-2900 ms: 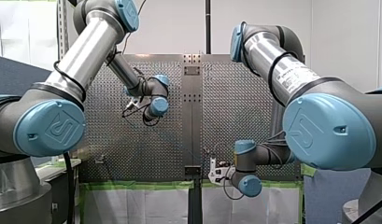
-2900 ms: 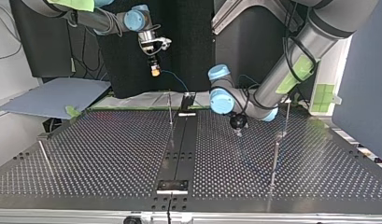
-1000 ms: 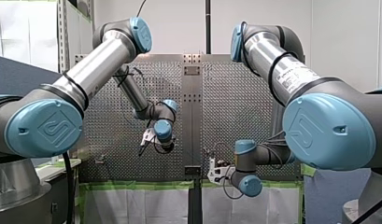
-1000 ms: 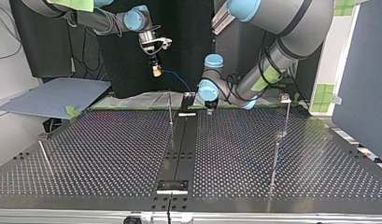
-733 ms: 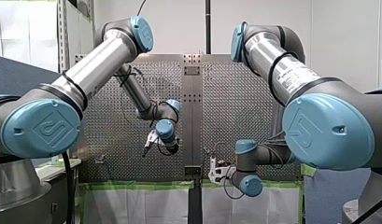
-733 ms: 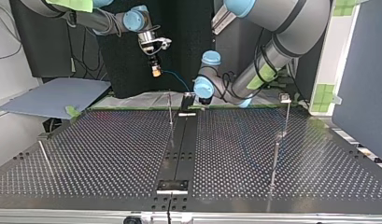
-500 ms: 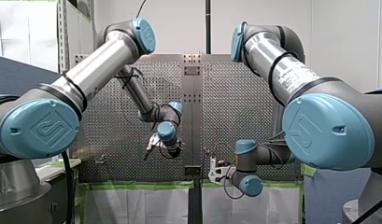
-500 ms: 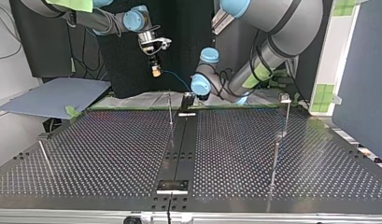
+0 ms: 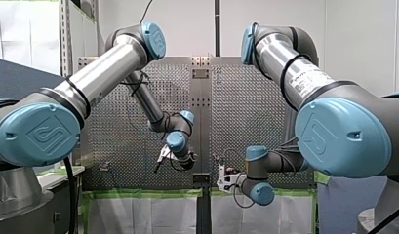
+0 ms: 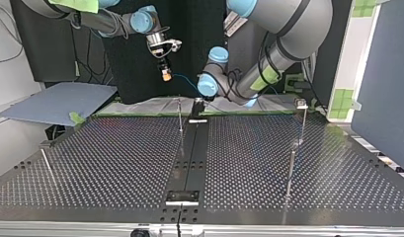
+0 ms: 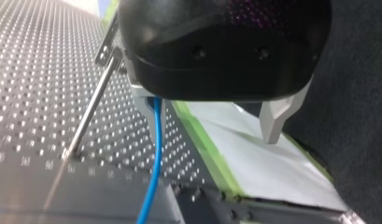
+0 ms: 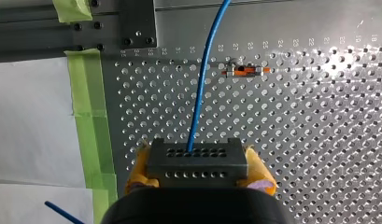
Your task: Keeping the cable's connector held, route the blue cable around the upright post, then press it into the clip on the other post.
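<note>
My right gripper [image 12: 198, 179] is shut on the dark cable connector [image 12: 197, 161], gripped between its yellow pads. The blue cable [image 12: 202, 79] leaves the connector and runs out over the perforated plate. In the top view this gripper [image 10: 165, 74] hangs above the table's far edge, and the cable [image 10: 187, 85] slopes down toward my left gripper [image 10: 209, 101]. In the left wrist view my left gripper [image 11: 212, 126] is open, its metal fingers [image 11: 277, 121] wide apart. The cable [image 11: 153, 158] passes close along the other finger. A thin upright post [image 11: 93, 109] stands just beside it.
The thin post [image 10: 180, 116] stands by the black middle rail [image 10: 189, 163]. A taller post with a clip [image 10: 302, 104] on top and another rod [image 10: 290, 168] stand at the top view's right. Green tape [image 12: 88, 116] edges the plate.
My left arm has swung down across the plate to the table's edge by the middle rail and reached the cable. My right gripper has stayed in place with the connector.
</note>
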### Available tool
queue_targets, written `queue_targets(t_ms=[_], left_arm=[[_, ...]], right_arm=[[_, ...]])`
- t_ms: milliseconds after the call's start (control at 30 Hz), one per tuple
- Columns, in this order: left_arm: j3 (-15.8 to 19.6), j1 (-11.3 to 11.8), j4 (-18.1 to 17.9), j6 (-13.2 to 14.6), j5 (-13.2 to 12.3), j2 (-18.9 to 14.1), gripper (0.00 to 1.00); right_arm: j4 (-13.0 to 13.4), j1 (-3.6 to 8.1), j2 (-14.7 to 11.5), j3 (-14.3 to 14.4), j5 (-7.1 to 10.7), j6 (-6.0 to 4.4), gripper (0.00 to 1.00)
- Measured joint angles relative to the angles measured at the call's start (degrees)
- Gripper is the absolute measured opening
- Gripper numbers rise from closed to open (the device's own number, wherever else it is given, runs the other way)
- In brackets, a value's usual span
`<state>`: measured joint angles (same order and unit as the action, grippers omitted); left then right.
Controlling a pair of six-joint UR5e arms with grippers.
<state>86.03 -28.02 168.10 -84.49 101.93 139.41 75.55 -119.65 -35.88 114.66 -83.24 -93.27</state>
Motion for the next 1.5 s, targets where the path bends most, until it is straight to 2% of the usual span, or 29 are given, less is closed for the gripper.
queue_targets(t_ms=[433,1000,1200,1267,1333,1367,1400,1433,1467,1500], left_arm=[[0.0,-2.0,1.4,-0.3,-4.6,0.0,1.00],[0.0,-3.7,0.8,-0.7,-4.7,0.0,1.00],[0.0,-4.3,0.3,-0.9,-3.7,0.0,1.00],[0.0,-4.5,-0.3,-0.9,-2.8,0.0,0.81],[0.0,-4.7,-1.1,-0.9,-2.0,-0.1,0.81],[0.0,-4.8,-1.3,-0.9,-1.7,-0.1,0.53],[0.0,-4.8,-1.5,-0.9,-1.5,0.0,0.53],[0.0,-4.9,-1.7,-1.0,-1.3,0.0,0.42],[0.0,-4.9,-1.8,-1.1,-1.2,0.0,0.26],[0.0,-5.0,-1.9,-1.2,-1.1,0.0,0.26]], right_arm=[[0.0,0.29,0.0,-0.1,0.00,0.00,0.00],[0.2,0.34,0.0,-0.1,0.00,0.03,0.00],[0.2,0.34,0.0,-0.1,0.01,0.13,0.00],[0.2,0.34,0.0,-0.1,0.01,0.15,0.00],[0.2,0.34,0.0,-0.1,0.01,0.19,0.00],[0.2,0.34,0.0,-0.1,0.01,0.21,0.00],[0.2,0.34,0.0,-0.1,0.01,0.22,0.00],[0.2,0.34,0.0,-0.1,0.01,0.24,0.00],[0.2,0.34,0.0,-0.1,0.01,0.24,0.00],[0.2,0.34,0.0,-0.1,0.01,0.25,0.00]])
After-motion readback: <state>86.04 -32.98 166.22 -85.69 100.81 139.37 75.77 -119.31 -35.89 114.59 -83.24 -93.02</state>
